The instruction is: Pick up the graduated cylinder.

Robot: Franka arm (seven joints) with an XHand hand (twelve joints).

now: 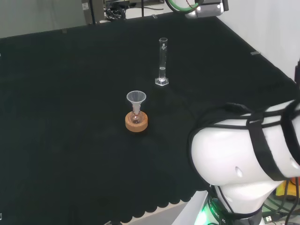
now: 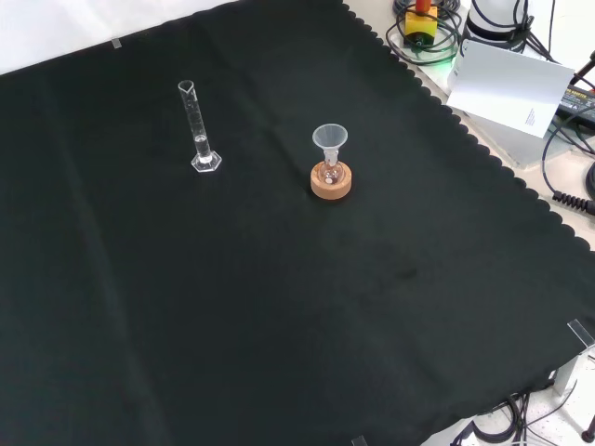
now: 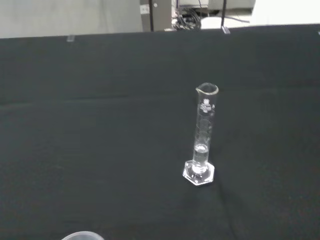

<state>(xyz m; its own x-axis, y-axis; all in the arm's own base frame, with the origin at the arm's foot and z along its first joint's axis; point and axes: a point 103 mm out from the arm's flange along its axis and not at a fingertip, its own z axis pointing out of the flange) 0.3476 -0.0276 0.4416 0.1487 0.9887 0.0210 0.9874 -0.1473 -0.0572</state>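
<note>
A clear glass graduated cylinder (image 1: 162,63) stands upright on its hexagonal foot on the black cloth, with a little clear liquid low inside it. In the front view the graduated cylinder (image 2: 198,128) stands at the upper left. The wrist view looks at the graduated cylinder (image 3: 202,136) from some distance, with bare cloth all around it.
A small flask with a clear funnel (image 1: 136,101) in its neck sits on a cork ring (image 1: 136,122), nearer than the cylinder in the head view; the funnel (image 2: 329,141) and cork ring (image 2: 331,181) lie to its right in the front view. The arm's white links (image 1: 243,150) stand at the head view's right.
</note>
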